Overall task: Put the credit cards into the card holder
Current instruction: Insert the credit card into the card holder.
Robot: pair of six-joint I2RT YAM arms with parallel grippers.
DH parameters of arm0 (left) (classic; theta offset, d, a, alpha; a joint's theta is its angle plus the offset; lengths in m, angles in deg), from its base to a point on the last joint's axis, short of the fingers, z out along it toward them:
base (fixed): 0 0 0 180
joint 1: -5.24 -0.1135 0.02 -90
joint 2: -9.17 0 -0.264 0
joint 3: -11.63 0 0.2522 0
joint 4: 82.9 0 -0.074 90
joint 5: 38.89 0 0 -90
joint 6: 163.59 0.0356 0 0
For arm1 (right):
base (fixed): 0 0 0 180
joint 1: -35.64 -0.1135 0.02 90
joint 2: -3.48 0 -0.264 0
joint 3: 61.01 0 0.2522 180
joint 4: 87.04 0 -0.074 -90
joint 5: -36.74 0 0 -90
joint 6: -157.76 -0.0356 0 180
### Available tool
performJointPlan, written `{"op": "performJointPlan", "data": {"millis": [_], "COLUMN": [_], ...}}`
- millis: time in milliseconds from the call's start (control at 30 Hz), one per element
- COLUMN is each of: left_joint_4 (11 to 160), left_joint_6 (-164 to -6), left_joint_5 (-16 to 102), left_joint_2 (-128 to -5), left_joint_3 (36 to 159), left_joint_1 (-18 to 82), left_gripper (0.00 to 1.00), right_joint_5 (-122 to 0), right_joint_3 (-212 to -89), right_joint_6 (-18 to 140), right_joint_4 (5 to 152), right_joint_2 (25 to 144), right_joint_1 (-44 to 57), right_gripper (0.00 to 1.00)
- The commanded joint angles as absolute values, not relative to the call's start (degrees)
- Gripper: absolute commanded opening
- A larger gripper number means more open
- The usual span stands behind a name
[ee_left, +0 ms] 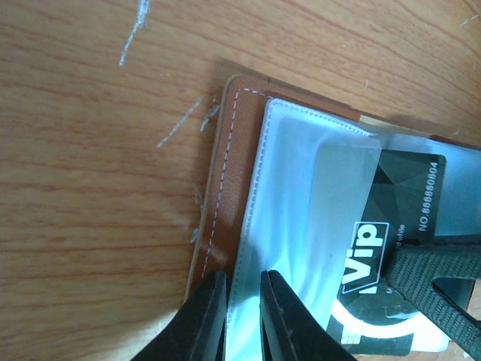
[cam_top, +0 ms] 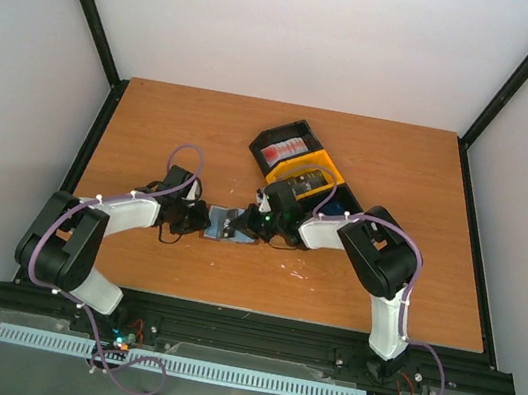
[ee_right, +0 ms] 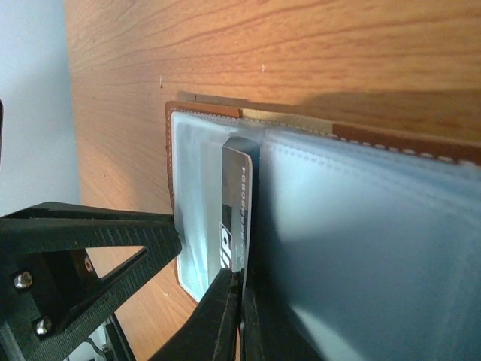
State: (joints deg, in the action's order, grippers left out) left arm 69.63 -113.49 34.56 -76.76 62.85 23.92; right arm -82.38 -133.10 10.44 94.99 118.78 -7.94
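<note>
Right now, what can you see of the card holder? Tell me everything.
The card holder lies open and flat on the wooden table. Its outside is brown and leather-like, with pale stitching along the edge. Inside are clear plastic sleeves over a grey-blue lining. The left gripper is slightly open over the edge of one sleeve. A black VIP card, held by the shut right gripper, sits partly under a sleeve. No snap or tab can be made out.

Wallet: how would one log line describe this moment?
left gripper: slightly open over wallet sleeve | right gripper: holds black card | card: partly in sleeve
</note>
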Motion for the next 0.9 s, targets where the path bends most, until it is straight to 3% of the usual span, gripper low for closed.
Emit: {"op": "performJointPlan", "data": {"millis": [0,867], "left_joint_4": [69.5,68.6], "left_joint_6": [-112.5,-112.3], "left_joint_5": [33.3,34.8], "left_joint_2": [-78.0,-77.8], "left_joint_3": [61.6,60.9], "left_joint_1": [24.1,24.1], "left_gripper": [0.16,0.17], "right_joint_5": [-81.3,-70.9], "right_joint_3": [-134.5,-129.4], "right_joint_6": [9.6,10.3], "right_joint_4": [93.1,94.6], "right_joint_2": [122.7,116.7], "right_joint_1": [-9.2,-9.2], "right_gripper": [0.05,0.04]}}
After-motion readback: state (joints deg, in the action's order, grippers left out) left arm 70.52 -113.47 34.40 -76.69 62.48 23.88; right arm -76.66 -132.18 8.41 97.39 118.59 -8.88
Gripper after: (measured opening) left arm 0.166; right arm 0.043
